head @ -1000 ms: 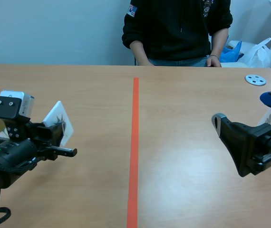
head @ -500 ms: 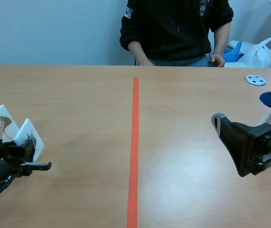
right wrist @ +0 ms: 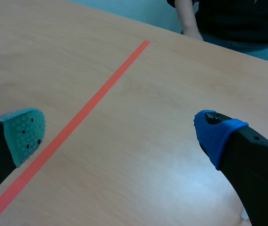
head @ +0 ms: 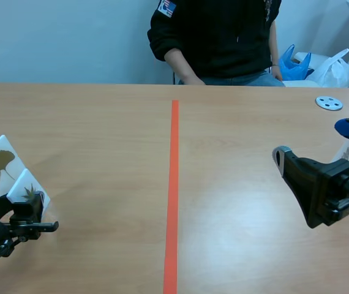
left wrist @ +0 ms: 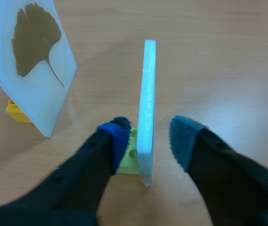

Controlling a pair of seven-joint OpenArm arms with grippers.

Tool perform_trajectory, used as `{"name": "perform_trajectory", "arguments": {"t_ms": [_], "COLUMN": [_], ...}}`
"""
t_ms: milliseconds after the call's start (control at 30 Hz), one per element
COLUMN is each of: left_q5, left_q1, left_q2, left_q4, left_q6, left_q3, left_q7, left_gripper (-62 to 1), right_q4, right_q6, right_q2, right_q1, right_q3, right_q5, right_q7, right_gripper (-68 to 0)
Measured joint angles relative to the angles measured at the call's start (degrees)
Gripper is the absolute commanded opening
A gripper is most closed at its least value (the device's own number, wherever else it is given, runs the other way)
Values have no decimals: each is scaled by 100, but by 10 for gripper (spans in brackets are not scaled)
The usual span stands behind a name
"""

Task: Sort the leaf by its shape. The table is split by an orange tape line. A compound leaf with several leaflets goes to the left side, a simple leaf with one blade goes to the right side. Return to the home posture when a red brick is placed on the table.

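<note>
White leaf card (left wrist: 147,94) stands edge-on between the left jaws, apart with a gap each side, at the left of the bench (head: 101,153) beside the ginkgo card (left wrist: 35,70); right jaws, also apart, sit well away.

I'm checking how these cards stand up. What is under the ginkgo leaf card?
A yellow brick sits at the foot of the ginkgo leaf card. Only one end shows; the card covers the rest, so how they join is hidden.
</note>
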Motion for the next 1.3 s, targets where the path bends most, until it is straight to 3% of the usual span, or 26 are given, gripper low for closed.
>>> {"name": "perform_trajectory", "arguments": {"t_ms": [133, 267, 567, 633, 933, 1100, 1300], "left_q5": [-20, -546, -791, -791, -767, -678, -374], "left_q1": [13, 192, 1099, 1360, 2411, 2787, 2839], "left_q2": [-114, -271, -546, -608, -660, -660, -660], "left_q4": [127, 682, 2752, 3222, 4666, 4750, 4708], "left_q6": [2, 9, 0, -22, -782, -1283, -1558], "left_q3": [0, 4, -282, -343, -361, -352, 11], "left_q7": [-15, 2, 442, 570, 1185, 1261, 1261], "left_gripper": [-139, -64, -47, -3, 14, 14, 14], "right_q4": [0, 0, 0, 0, 0, 0, 0], "right_q6": [0, 0, 0, 0, 0, 0, 0], "right_q2": [0, 0, 0, 0, 0, 0, 0], "right_q1": [0, 0, 0, 2, 2, 2, 2], "right_q3": [0, 0, 0, 0, 0, 0, 0], "right_q5": [2, 2, 2, 0, 2, 2, 2], "right_q7": [0, 0, 0, 0, 0, 0, 0], "right_gripper": [4, 4, 4, 4, 4, 4, 4]}}
